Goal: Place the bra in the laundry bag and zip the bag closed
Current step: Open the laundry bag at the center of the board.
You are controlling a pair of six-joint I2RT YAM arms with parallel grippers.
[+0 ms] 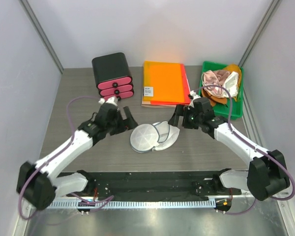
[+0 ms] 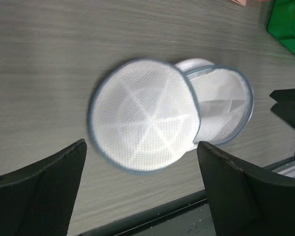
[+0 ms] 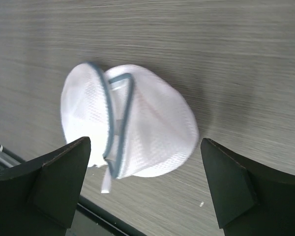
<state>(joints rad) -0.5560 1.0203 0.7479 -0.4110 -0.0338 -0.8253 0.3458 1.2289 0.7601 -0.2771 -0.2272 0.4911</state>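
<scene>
One laundry bag (image 1: 151,137), its two halves ajar, lies on open worktop (image 1: 78,98) between my left pincer (image 1: 127,121) and right pincer (image 1: 177,117), both spread wide.

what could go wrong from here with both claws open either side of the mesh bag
1. The laundry bag lies loose and half open on the smooth table; a push from the left claw or right claw may slide it or tip it shut rather than grip it.
2. Both claws flank the bag closely, so reaching in together risks a collision.
3. The garments sit heaped in the green bin; lifting one may drag others out.
</scene>
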